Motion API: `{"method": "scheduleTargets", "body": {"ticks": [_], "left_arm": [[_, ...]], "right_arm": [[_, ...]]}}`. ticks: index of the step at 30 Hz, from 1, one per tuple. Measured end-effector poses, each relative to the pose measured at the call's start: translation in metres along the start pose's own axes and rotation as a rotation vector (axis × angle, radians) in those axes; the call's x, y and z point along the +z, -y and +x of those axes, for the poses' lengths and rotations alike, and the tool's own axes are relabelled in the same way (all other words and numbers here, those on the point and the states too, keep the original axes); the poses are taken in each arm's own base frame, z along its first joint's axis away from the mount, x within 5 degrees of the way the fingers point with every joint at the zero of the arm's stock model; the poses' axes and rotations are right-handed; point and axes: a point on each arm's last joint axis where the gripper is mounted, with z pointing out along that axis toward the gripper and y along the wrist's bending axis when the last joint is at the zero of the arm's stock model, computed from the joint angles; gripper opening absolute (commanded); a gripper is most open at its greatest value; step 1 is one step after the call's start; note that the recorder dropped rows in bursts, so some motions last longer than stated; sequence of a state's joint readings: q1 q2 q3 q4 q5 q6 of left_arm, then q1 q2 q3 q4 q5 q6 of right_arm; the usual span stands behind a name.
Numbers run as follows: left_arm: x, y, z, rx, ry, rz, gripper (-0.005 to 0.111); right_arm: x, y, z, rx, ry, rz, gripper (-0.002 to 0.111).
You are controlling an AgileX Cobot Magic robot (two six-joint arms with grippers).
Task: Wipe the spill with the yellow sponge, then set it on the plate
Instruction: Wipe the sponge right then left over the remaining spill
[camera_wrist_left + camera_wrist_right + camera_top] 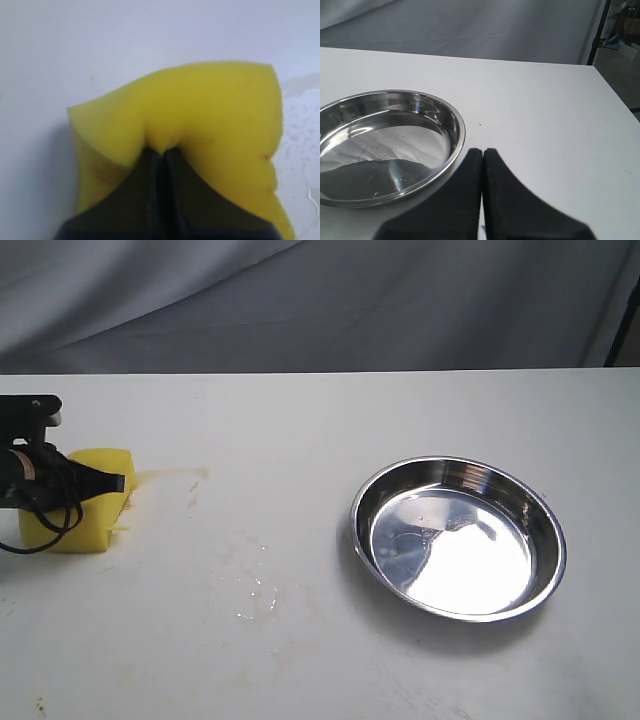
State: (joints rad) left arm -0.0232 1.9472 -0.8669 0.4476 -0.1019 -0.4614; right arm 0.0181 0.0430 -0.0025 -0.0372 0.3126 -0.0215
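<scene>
On the left edge of the white table (330, 410), exterior view:

- Left gripper (118, 482): black, lying low across the top of the sponge (92, 528).
- Sponge: yellow foam block, resting on the tabletop, well apart from the plate (556, 540).
- Spill (172, 475): thin amber streak touching the sponge's side that faces the plate and running a short way toward the middle. Clear droplets and faint smears lie farther out, between sponge and plate.
- Plate: round, shiny steel, raised rim, right of centre on the table.
- Backdrop (300, 300): grey cloth behind the table.

Left wrist view:

- Left gripper (162, 150): jaws squeezed nearly together, biting into the sponge (220, 110). The foam puckers around the tips, so the block is firmly gripped.
- Wet marks on the table beside the sponge.

Right wrist view:

- Right gripper (483, 152): jaws pressed flat against each other, gripping nothing, just beside the plate (460, 131)
</scene>
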Motion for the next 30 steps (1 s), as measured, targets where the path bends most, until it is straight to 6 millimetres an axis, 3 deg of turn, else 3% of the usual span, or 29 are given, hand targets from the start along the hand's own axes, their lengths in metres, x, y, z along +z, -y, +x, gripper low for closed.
{"method": "scheduleTargets", "body": {"ticks": [17,30], "left_arm": [[0.016,0.008,0.0,-0.055,0.098,0.082,0.0],[0.019,0.07,-0.004,0.082,0.116,0.204,0.0]], "right_arm": [[0.0,0.0,0.0,0.0,0.0,0.0,0.0],[0.0,0.0,0.0,0.0,0.0,0.0,0.0]]}}
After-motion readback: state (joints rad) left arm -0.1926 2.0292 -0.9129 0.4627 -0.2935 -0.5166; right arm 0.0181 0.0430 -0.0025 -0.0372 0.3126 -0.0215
